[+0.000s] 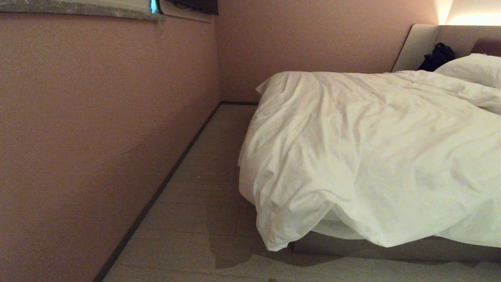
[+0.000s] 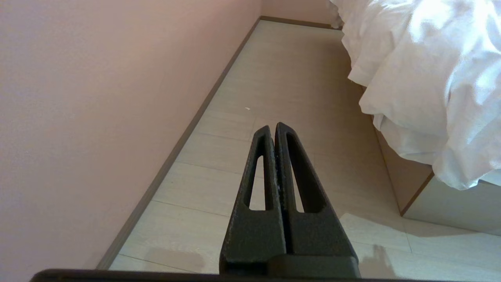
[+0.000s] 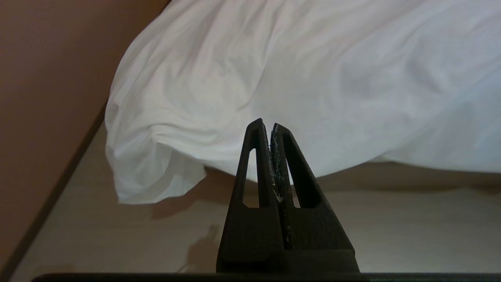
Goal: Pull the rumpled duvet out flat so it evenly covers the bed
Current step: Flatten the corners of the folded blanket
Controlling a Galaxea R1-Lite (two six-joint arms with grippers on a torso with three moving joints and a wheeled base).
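The white puffy duvet (image 1: 372,156) lies wrinkled over the bed (image 1: 391,248), with its near corner (image 1: 274,235) drooping past the grey-beige base toward the floor. Neither gripper shows in the head view. My right gripper (image 3: 270,126) is shut and empty, held low before the foot of the bed, pointing at the hanging edge of the duvet (image 3: 274,78) and apart from it. My left gripper (image 2: 273,127) is shut and empty, hanging over the floor with the duvet (image 2: 430,78) off to its side.
A pink wall (image 1: 98,137) with a dark skirting runs along the left side of a narrow strip of pale floor (image 1: 203,203). A pillow (image 1: 475,68), a dark bag (image 1: 438,56) and the padded headboard (image 1: 420,45) are at the far end.
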